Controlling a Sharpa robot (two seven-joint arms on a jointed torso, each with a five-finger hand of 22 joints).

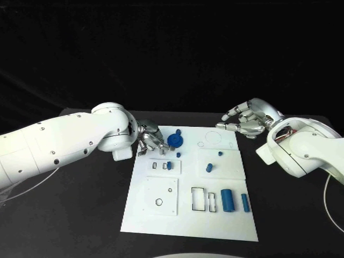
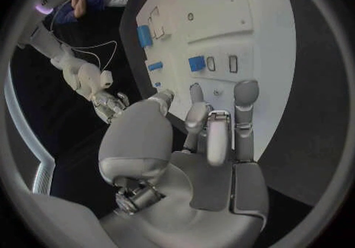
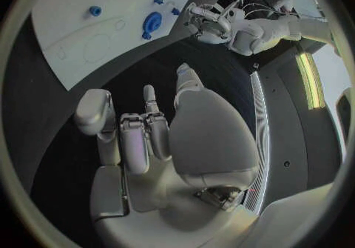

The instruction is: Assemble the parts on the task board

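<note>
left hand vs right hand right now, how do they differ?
The left hand is over the task board, at its far left corner, fingers beside the round blue part; the right hand hangs off the board past its far right corner, over the black table. Neither hand holds a part.

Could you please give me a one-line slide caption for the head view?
Both hands hover empty, the left over the task board's far end, the right off the board past its far right corner.

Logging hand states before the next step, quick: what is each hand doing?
Left hand: open, holding nothing, over the task board.
Right hand: fingers curled in, holding nothing.
</note>
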